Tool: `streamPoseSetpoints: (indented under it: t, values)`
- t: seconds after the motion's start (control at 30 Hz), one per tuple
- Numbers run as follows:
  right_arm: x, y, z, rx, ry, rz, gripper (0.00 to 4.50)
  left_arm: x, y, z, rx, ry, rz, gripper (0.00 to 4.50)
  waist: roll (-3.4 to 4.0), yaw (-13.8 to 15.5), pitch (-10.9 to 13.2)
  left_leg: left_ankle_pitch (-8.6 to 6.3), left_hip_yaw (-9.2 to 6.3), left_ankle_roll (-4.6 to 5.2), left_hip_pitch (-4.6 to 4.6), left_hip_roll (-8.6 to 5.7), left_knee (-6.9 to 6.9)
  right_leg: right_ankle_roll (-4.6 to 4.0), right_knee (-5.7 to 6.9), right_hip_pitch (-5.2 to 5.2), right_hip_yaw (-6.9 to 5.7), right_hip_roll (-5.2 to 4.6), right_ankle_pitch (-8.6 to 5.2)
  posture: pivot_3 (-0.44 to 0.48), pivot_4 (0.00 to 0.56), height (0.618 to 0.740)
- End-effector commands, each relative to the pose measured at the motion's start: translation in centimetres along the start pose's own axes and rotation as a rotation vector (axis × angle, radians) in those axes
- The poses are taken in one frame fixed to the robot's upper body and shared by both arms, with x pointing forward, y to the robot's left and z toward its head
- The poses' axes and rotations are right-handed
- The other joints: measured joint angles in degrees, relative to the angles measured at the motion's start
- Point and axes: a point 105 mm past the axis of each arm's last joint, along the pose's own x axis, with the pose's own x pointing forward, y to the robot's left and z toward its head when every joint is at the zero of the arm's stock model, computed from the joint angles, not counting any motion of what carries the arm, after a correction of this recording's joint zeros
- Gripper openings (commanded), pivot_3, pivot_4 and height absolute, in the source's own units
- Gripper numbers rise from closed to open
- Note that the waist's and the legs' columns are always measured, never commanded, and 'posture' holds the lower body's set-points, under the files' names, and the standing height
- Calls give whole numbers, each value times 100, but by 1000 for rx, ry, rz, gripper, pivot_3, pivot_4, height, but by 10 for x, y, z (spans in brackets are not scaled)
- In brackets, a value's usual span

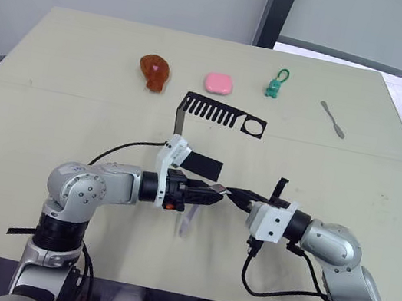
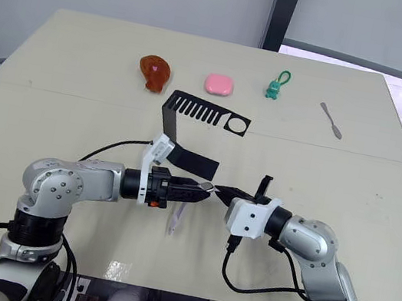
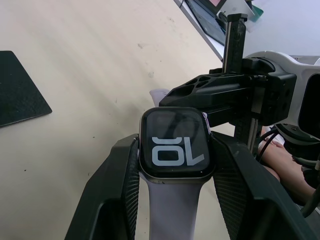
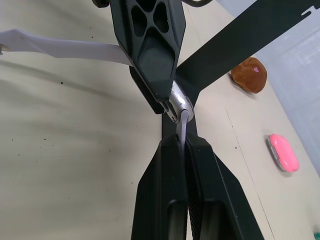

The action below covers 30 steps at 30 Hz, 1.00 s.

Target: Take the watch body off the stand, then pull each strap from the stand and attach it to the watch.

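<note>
Above the table's near middle, my left gripper [image 1: 211, 192] is shut on the watch body [image 3: 172, 145], whose black screen shows white digits. One pale strap [image 1: 187, 219] is fixed to the watch and hangs down toward the table [image 1: 75, 113]. My right gripper [image 1: 234, 195] meets it from the right. It is shut on the other pale strap [image 4: 184, 125], whose end touches the silver edge of the watch body [image 4: 179, 104]. The black stand [image 1: 219, 115] rises just behind both grippers, its comb-slotted arm bare.
Along the far side lie a brown toy [image 1: 155, 71], a pink rounded object [image 1: 219, 83], a green keychain figure [image 1: 274, 86] and a grey metal tool [image 1: 332, 120]. Black cables trail from both wrists near the table's front edge.
</note>
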Motion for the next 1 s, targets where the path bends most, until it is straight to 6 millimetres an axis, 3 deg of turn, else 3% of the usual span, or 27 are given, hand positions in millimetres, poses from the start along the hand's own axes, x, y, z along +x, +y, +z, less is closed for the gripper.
streamPoseSetpoints:
  t: [0.03, 1.0]
  values:
    - [11, 1, 30, -40, -132, 10, 0, 14, -24, -2, 44, 19, -111, 1590, 0, 0, 0, 0, 0, 0, 0, 0, 0, 0, 0, 0, 0, 0, 0, 0, 150, 740]
    - [15, 3, 30, -33, -129, 28, 0, 15, -24, -4, 43, 19, -110, 1590, 0, 0, 0, 0, 0, 0, 0, 0, 0, 0, 0, 0, 0, -1, 0, 0, 150, 740]
